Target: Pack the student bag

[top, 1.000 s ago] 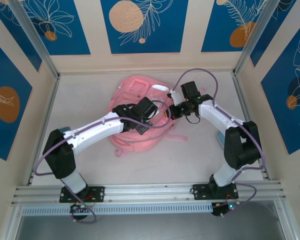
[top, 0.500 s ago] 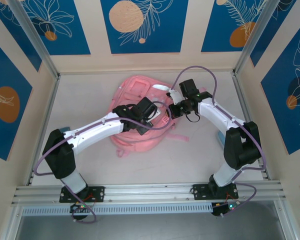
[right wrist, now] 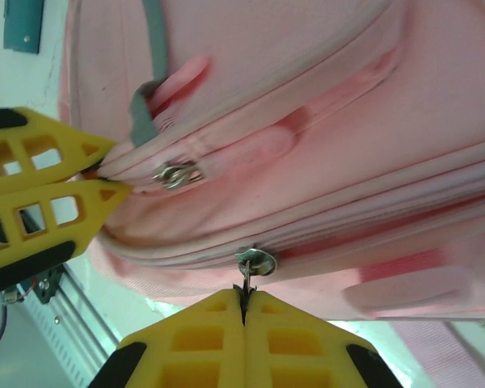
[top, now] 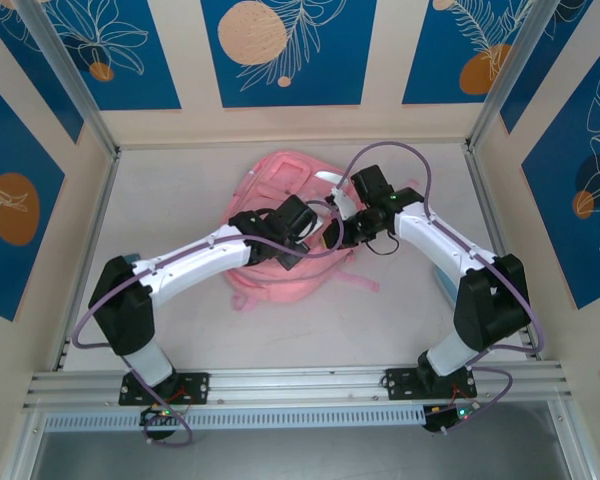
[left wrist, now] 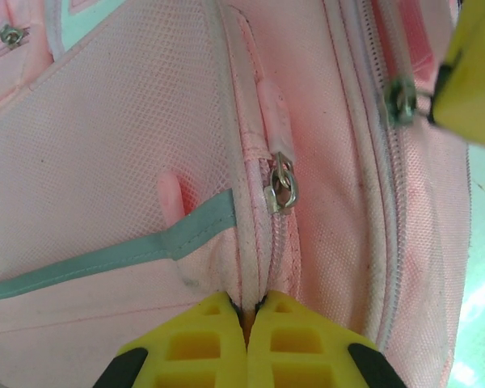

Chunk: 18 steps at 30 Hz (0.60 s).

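table (top: 180, 190) first: the student bag (top: 272, 178) lies flat on it, toward the far middle, front pockets up, and it is by far the biggest thing i have to manage. both my arms reach in over its near half and meet there.

my left hand (left wrist: 247, 305) is closed, pinching the bag's own fabric at the seam where the front pocket zip runs, just below the pocket slider (left wrist: 280, 190). my right hand (right wrist: 244, 301) is closed too, nipping the small zip pull (right wrist: 246, 279) that hangs from the main slider (right wrist: 255, 260) on the long zip at the bag's side edge. the two hands are near each other but not touching.

i judge the step to be opening the main compartment so things can go in. to do it well, the left hand should act as the anchor, holding the cloth taut and low so the soft bag does not drag along or bunch. the right hand should draw along the line of the zip teeth and follow the curve of the bag without lifting away from it. the pull is tiny, and a sideways tug could slip it out of my fingers or jam the slider on the fabric lip. slow and even is the way. if the bag starts to creep, i'd say the anchor grip needs to sit nearer the slider.
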Each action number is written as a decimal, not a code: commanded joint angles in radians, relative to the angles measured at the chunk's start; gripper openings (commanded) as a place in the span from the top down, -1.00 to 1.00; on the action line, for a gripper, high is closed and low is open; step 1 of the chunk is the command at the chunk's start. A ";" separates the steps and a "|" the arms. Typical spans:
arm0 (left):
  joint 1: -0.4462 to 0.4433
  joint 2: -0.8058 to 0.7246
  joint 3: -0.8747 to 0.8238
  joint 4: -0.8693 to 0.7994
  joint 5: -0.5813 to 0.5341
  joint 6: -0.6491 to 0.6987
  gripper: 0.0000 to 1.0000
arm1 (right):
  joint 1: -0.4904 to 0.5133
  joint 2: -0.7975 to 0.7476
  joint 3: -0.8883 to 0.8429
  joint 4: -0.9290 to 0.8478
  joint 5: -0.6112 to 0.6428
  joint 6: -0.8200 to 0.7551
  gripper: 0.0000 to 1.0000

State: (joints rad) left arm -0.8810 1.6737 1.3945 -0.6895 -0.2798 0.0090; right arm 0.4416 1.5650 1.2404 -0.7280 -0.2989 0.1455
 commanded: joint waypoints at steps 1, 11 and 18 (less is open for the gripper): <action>0.004 0.019 0.018 0.096 0.014 -0.049 1.00 | 0.025 -0.034 -0.011 -0.026 -0.108 0.032 1.00; 0.049 -0.036 0.056 0.049 0.140 -0.167 0.38 | -0.011 -0.132 -0.125 0.093 0.023 0.170 1.00; 0.083 -0.118 0.008 0.044 0.246 -0.068 -0.39 | -0.060 -0.227 -0.142 0.094 0.202 0.236 1.00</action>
State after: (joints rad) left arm -0.8070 1.6047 1.4090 -0.6544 -0.0940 -0.1032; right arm 0.4046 1.3823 1.0992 -0.6392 -0.1749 0.3336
